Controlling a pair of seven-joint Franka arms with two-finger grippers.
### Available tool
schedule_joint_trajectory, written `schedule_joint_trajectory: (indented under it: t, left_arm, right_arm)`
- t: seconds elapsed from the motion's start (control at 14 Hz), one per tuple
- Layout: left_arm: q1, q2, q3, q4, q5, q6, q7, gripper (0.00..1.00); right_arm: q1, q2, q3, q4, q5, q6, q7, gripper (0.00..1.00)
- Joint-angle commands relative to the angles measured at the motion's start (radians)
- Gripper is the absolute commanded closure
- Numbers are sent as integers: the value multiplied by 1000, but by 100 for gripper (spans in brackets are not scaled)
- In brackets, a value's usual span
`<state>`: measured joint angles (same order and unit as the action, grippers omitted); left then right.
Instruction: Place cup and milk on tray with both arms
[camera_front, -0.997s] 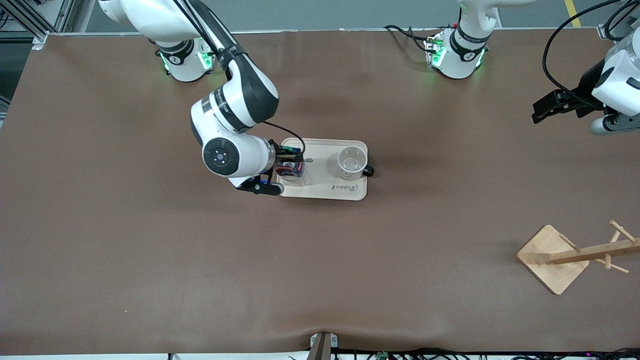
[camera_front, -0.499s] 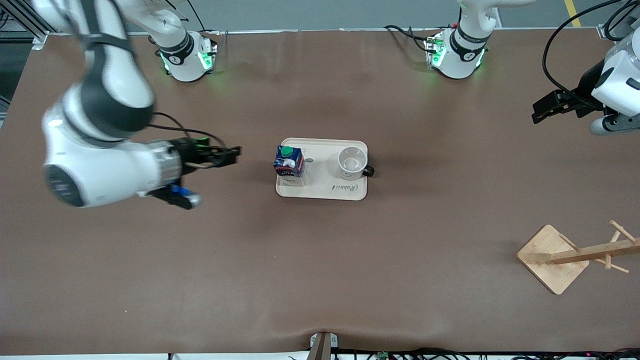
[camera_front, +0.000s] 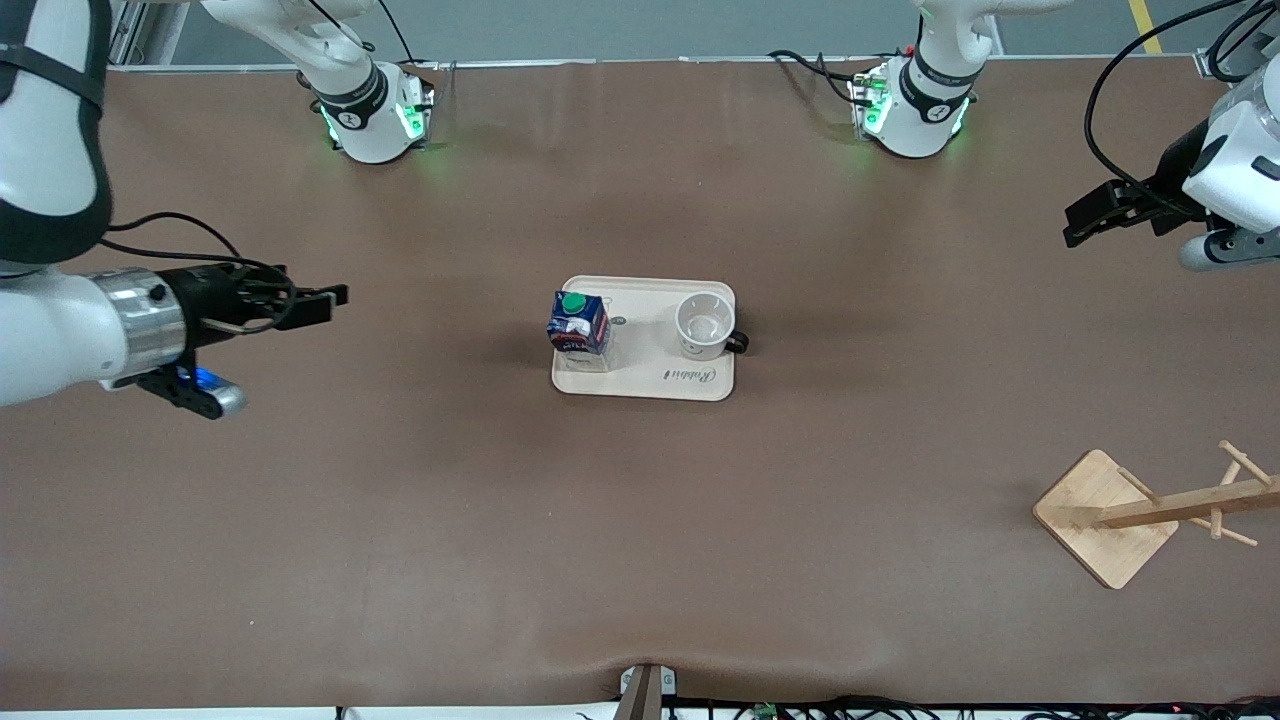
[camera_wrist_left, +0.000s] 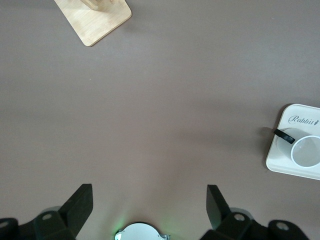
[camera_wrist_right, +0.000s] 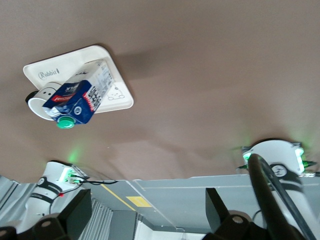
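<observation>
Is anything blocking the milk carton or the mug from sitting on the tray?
Nothing visible does. The dark blue milk carton with green cap and the white mug with black handle both stand on the cream rectangular tray. The wooden rack stands apart, toward the left arm's end.

The table carries a brown mat across its whole top. Near centre lies the tray, flat, long sides parallel to the table's long edge. At about four o'clock from the tray, well apart, toward the left arm's end, stands a wooden rack base, square, set cornerwise. Two arm bases stand at the twelve o'clock edge, lit green.
</observation>
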<state>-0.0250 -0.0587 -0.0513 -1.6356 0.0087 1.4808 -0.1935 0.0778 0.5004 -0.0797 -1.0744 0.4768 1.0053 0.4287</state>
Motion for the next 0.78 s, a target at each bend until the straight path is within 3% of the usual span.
schedule_joint_trajectory:
  t: [0.0,0.07,0.14,0.36,0.64,0.71]
  left_arm:
    - [5,-9,-5,-9,0,4,-7,0]
    - [5,-9,-4,-9,0,4,-7,0]
    - [5,-9,-4,-9,0,4,-6,0]
    - [5,-7,-5,-9,0,4,-6,0]
    - [5,-7,-5,-9,0,4,-7,0]
    - [5,-7,-5,-9,0,4,-6,0]
  right_arm:
    - [9,-57,23,45,-242,-19,-128,0]
    - [89,-87,31,37,-417,-5,-178,0]
    - [123,-104,31,34,-511,1,-258,0]
    - [21,-164,31,-50,-509,38,-485,0]
    - [-12,-429,26,-436,-506,290,-518,0]
    - [-24,-454,26,-485,-506,317,-522,0]
